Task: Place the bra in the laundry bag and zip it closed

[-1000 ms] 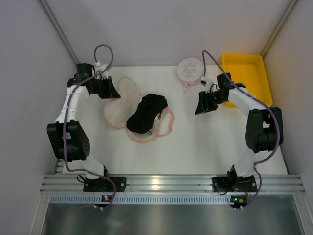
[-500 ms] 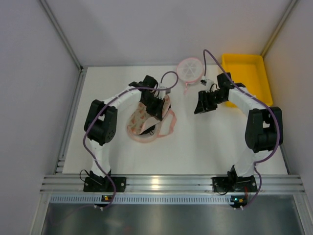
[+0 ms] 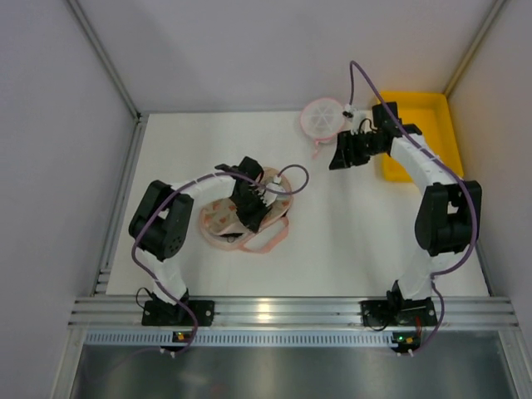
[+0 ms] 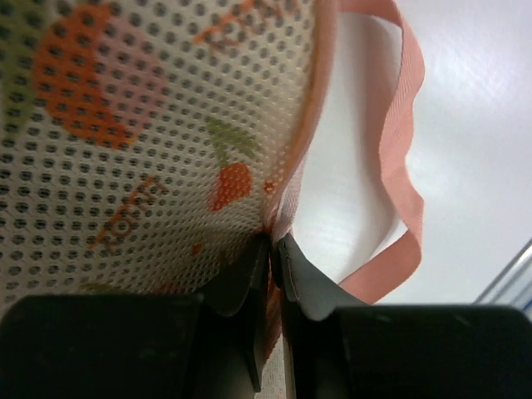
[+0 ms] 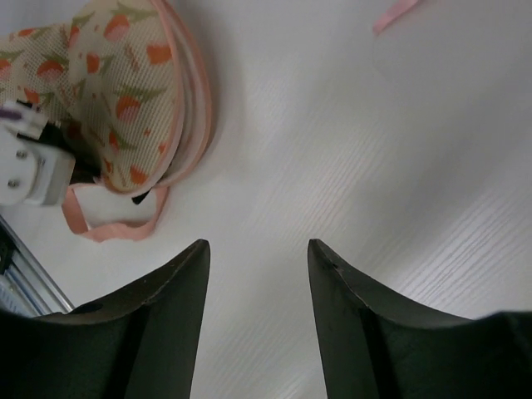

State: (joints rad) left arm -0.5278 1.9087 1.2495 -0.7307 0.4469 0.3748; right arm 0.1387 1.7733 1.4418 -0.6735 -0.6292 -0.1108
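Left end effector [image 4: 273, 243] pinching laundry bag [image 4: 125, 125] rim.

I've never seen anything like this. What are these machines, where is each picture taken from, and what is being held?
These are two robot arms bolted at the near edge of a table, each ending in a two-finger gripper. One picture looks down from overhead; the other two come from a camera on each wrist. On the table lie a patterned mesh laundry bag, a small round white mesh disc and a yellow tray. The left gripper pinches the bag's pink-trimmed edge. The right gripper hangs open above the table, holding nothing.
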